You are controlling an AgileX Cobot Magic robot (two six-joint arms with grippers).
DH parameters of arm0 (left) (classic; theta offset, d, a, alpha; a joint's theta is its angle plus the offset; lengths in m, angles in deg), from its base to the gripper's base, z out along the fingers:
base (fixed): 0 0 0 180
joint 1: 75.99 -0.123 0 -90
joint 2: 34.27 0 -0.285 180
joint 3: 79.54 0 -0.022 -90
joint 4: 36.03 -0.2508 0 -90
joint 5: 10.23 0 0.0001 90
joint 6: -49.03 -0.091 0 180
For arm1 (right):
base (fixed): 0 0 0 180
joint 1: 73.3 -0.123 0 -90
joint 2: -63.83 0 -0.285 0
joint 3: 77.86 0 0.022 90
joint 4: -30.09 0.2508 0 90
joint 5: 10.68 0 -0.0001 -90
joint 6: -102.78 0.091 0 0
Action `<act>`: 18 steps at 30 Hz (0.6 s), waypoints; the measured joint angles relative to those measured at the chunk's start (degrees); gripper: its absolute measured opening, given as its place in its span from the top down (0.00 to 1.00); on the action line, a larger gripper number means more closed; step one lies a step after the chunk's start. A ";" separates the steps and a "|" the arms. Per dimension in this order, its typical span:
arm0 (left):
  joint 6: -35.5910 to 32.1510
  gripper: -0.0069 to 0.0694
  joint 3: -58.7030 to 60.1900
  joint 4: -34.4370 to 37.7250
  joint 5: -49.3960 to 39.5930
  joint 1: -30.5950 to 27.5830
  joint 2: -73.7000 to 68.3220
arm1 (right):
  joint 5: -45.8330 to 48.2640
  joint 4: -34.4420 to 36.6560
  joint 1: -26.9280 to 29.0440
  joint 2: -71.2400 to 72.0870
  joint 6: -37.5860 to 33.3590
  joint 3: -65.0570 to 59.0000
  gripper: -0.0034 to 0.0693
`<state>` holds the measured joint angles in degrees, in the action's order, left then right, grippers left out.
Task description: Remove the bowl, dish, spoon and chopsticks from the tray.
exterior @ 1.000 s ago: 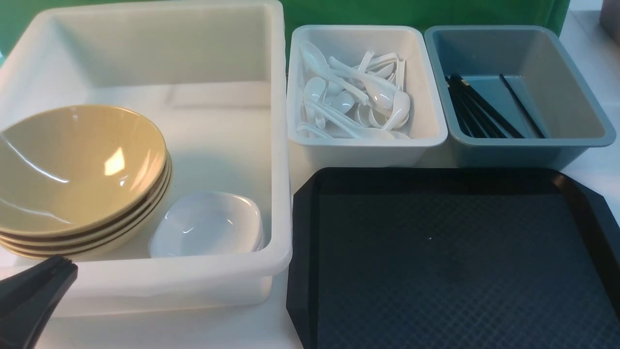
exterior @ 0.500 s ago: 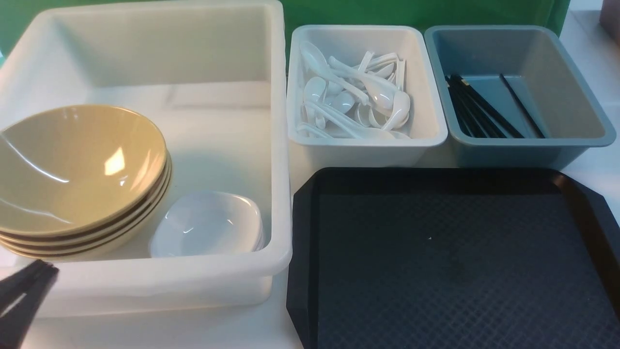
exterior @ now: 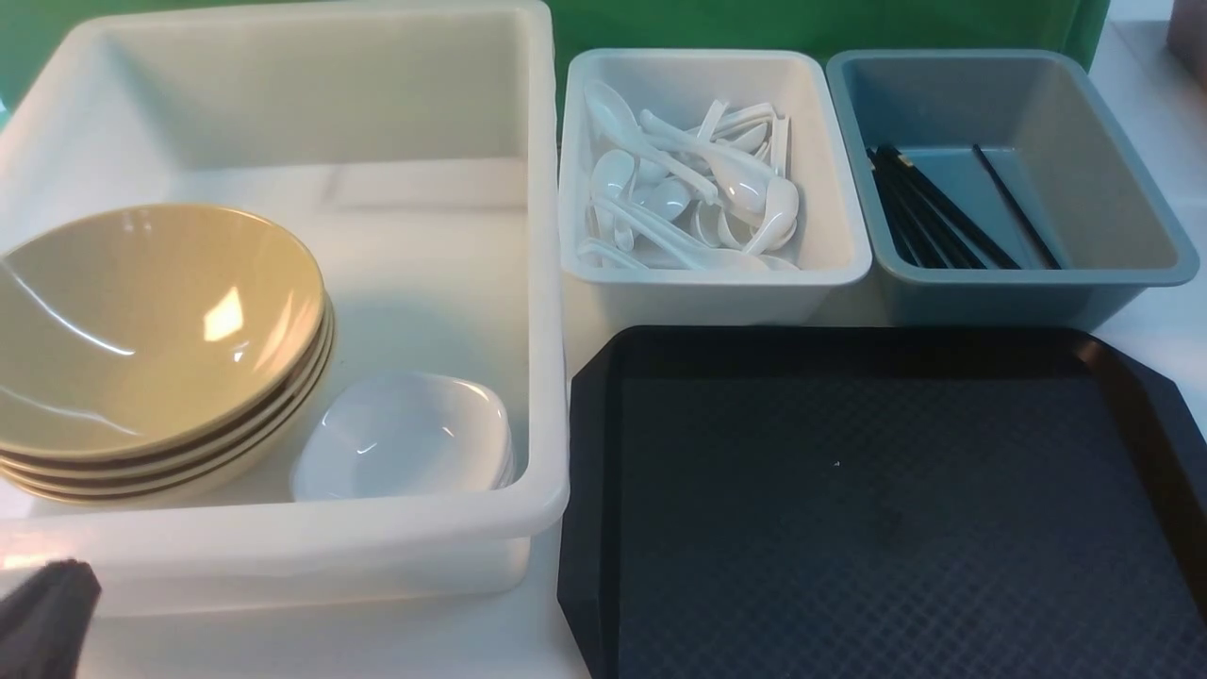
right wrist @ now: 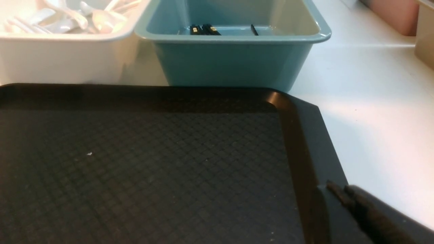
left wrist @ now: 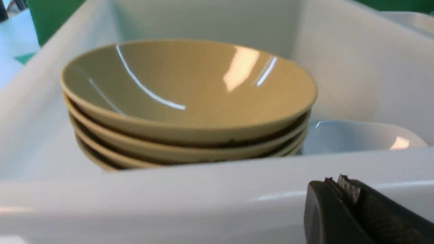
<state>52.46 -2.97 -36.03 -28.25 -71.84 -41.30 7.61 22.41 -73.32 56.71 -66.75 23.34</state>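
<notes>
The black tray (exterior: 849,509) lies bare at the front right, with nothing on it. Mustard-tan bowls (exterior: 151,321) sit stacked in the big white tub (exterior: 396,547), a white dish (exterior: 405,438) beside them. White spoons (exterior: 688,198) are piled in the small white bin, and black chopsticks (exterior: 934,207) lie in the blue-grey bin. My left gripper (exterior: 57,585) is low at the front left, outside the tub's near wall, shut and empty (left wrist: 334,181). My right gripper (right wrist: 339,189) hovers over the tray's right rim (right wrist: 305,162), fingertips close together, holding nothing.
The small white bin (exterior: 707,273) and the blue-grey bin (exterior: 1000,283) stand side by side just behind the tray. White tabletop (right wrist: 373,101) runs along the tray's right side. A green backdrop closes the far edge.
My left gripper has dropped down and back toward the front-left corner, away from the tub's near wall. Everything else stays still.
</notes>
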 joint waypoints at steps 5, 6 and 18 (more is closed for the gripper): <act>1.71 0.92 2.00 0.00 -0.14 -0.06 0.00 | 0.00 0.00 0.02 0.00 0.05 0.00 0.83; 1.41 0.92 2.00 1.27 -0.43 -0.06 0.00 | 0.00 0.00 0.00 0.00 0.05 0.00 0.83; -3.43 0.92 2.00 2.15 -0.60 -2.56 0.00 | 0.00 0.00 0.00 0.00 0.05 0.00 0.82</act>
<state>49.03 -0.97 -33.88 -28.85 -74.40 -41.30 7.61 22.41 -73.32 56.71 -66.71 23.34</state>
